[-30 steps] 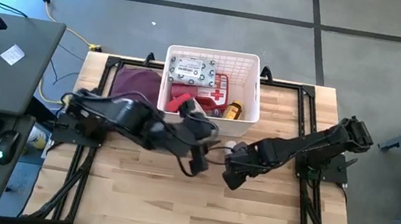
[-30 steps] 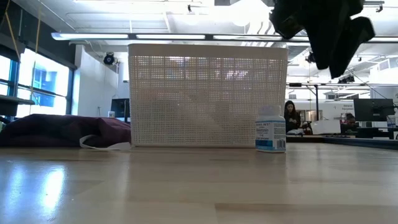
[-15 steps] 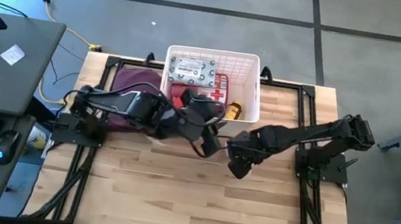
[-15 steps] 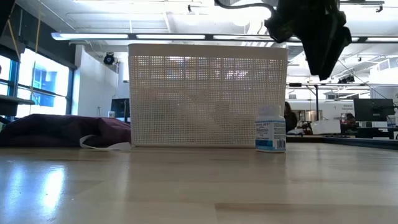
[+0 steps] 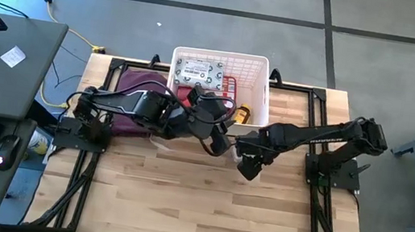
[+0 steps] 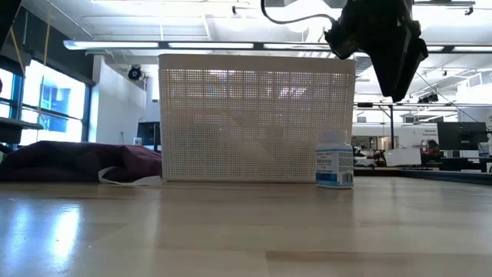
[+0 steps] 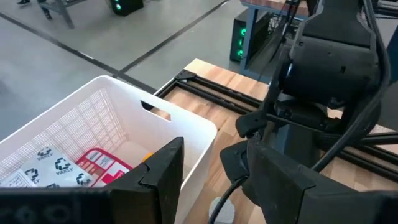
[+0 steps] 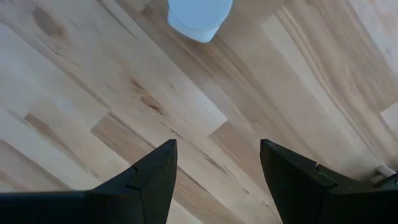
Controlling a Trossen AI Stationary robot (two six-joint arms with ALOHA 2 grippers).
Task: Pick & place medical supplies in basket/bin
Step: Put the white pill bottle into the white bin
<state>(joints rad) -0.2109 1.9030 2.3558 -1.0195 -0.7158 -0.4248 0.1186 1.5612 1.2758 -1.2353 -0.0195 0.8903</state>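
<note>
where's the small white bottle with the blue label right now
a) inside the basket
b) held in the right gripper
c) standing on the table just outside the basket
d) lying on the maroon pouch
c: the bottle stands upright on the table in front of the basket, while the open right gripper hangs above it, empty.

In the high view the arms cover the near wall of the basket (image 5: 260,68) and part of its contents at frame centre, and the bottle cannot be made out under the right gripper (image 5: 247,169). In the low view the bottle (image 6: 334,159) label is too small to read, the basket's mesh hides its contents, and the top edge cuts off the dark gripper at upper right. In the right wrist view the top edge cuts off the bottle's white cap (image 8: 199,18), and in the left wrist view the basket runs off the lower left, the print on the wipes packet (image 7: 43,168) unreadable.
</note>
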